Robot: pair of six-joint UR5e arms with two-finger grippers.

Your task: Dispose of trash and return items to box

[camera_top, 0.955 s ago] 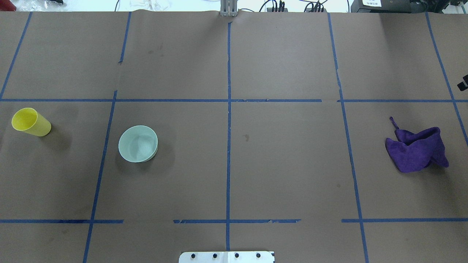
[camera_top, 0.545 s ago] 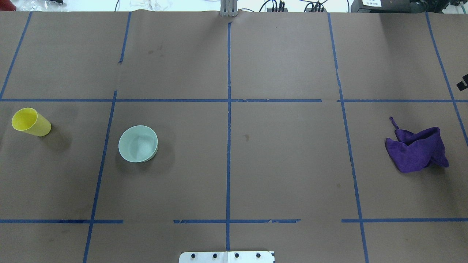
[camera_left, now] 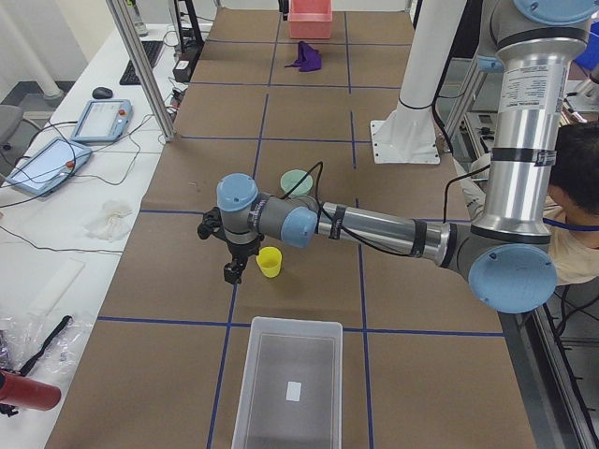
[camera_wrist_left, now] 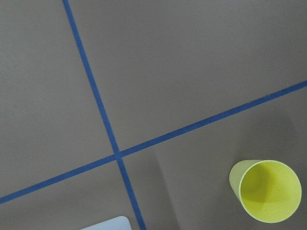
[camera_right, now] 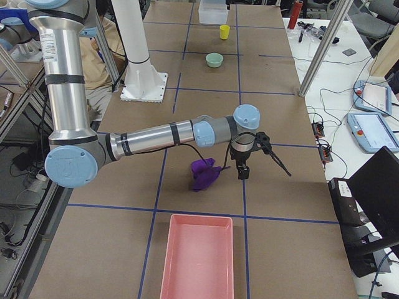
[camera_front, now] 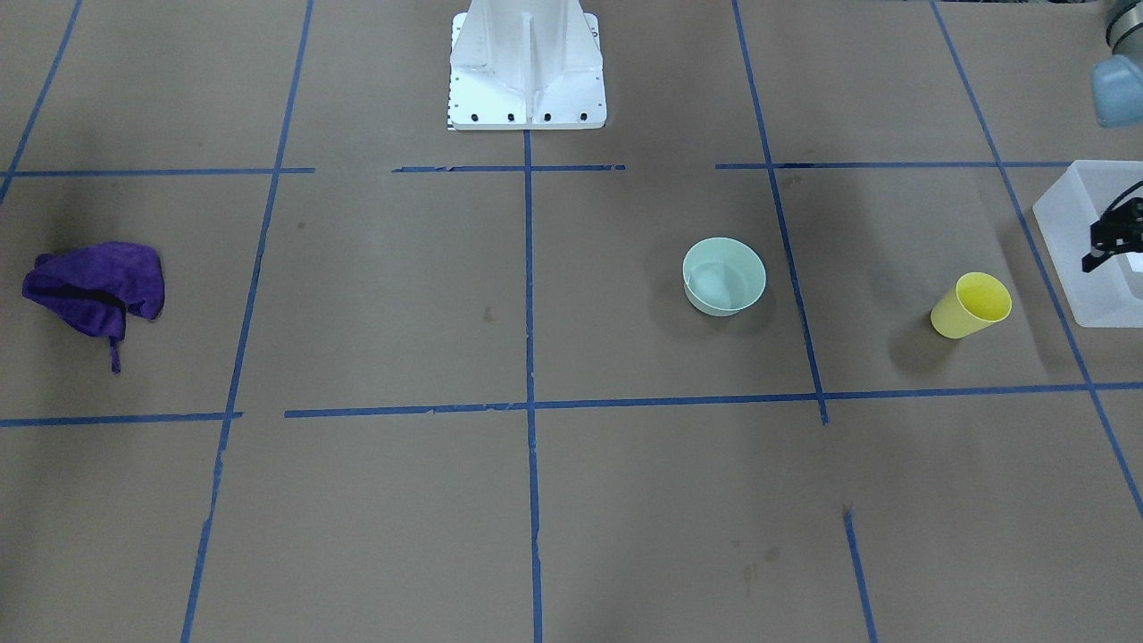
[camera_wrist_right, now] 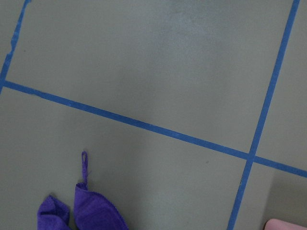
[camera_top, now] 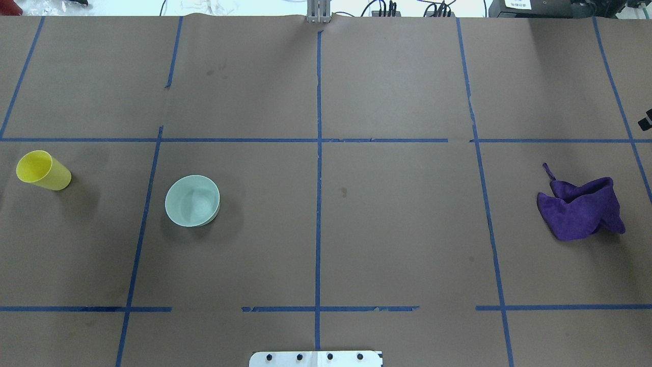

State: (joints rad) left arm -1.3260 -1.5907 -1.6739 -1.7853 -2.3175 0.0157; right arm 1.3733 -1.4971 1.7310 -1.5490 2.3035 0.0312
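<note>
The yellow cup [camera_top: 43, 170] stands upright at the table's left end, also in the front view [camera_front: 971, 305], the left side view [camera_left: 270, 262] and the left wrist view [camera_wrist_left: 266, 189]. The frosted white box [camera_front: 1063, 241] stands beyond it at the table's end [camera_left: 253, 374]. My left gripper [camera_left: 231, 272] hangs above the table beside the cup, apart from it, and shows partly at the front view's right edge [camera_front: 1105, 248]. It is open. My right gripper [camera_right: 242, 171] hangs beside the purple cloth [camera_right: 204, 174]. It is open.
A pale green bowl [camera_top: 192, 200] stands to the right of the cup. The crumpled purple cloth [camera_top: 580, 208] lies at the table's right end. A pink bin [camera_right: 198, 258] stands beyond it. The robot's white base [camera_front: 525, 62] stands at the near middle edge.
The bit of my right gripper at the overhead view's right edge has barely moved. The cup, bowl and cloth have not moved.
</note>
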